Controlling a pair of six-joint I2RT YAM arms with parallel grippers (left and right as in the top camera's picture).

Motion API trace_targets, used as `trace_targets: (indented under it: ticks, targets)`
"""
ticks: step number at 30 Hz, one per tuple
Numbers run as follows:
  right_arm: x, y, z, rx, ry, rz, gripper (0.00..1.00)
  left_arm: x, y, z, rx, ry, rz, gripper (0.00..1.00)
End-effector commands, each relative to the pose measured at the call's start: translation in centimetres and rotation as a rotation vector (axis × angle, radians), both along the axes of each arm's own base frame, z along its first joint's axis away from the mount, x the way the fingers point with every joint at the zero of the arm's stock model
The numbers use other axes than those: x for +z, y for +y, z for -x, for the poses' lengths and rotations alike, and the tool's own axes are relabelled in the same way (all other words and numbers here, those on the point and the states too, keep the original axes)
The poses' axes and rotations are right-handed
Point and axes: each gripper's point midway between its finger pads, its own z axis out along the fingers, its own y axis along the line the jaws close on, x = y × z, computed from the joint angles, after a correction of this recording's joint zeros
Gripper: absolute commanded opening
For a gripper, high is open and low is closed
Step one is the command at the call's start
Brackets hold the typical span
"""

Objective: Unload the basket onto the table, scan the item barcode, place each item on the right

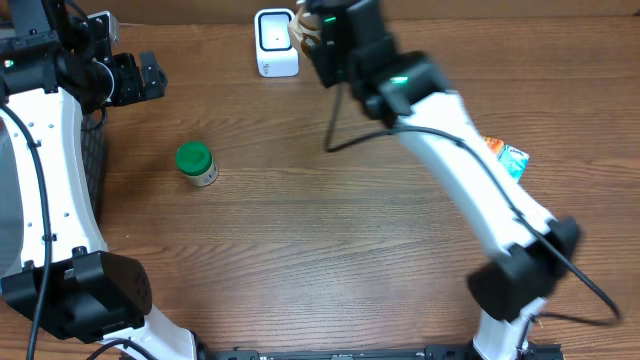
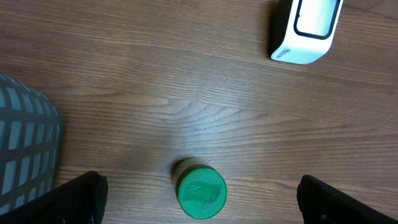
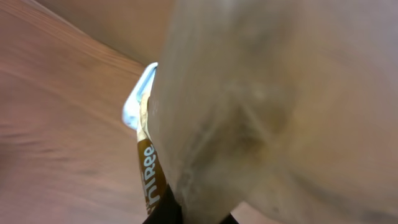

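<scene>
1. Grey mesh basket (image 2: 25,149) is sitting at the far left edge of the wooden tabletop (image 1: 300,230), beside the left arm's white upright link.
2. The left arm is reaching up along that left side, with its wrist bending toward the middle; the left tool (image 1: 150,78) is hanging above the tabletop with its jaws standing wide and gripping nothing.
3. A green-lidded jar (image 1: 196,163) is standing upright on the wood just below and right of that tool, and in the left wrist view it is showing between the two spread fingers.
4. A white scanner (image 1: 276,42) is standing at the far edge of the tabletop, right of the jar and well apart from it.
5. The right arm is stretching diagonally from its base at the near right corner up to the far middle, with its long white link crossing above the tabletop.
6. The right tool (image 1: 318,40) is pinching a tan packet (image 1: 303,28) and holding it just beside the scanner's right side; in the right wrist view the packet is blurring and filling most of the frame.
7. A teal and orange packet (image 1: 512,158) is lying at the right, partly hiding under the right arm.
</scene>
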Motion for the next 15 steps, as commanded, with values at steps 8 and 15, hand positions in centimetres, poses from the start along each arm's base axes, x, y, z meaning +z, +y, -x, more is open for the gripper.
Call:
trace_targets:
  ticks: [8,15]
  targets:
    - [-3.8,-0.2,-7.0,-0.112,-0.290,0.571,0.04,1.0,-0.1,0.0,0.001,-0.027,0.000,0.99]
    - [-9.6,-0.3,-9.4,-0.085,-0.294,0.892,0.04,1.0,-0.1,0.0,0.001,-0.028,0.000,1.00]
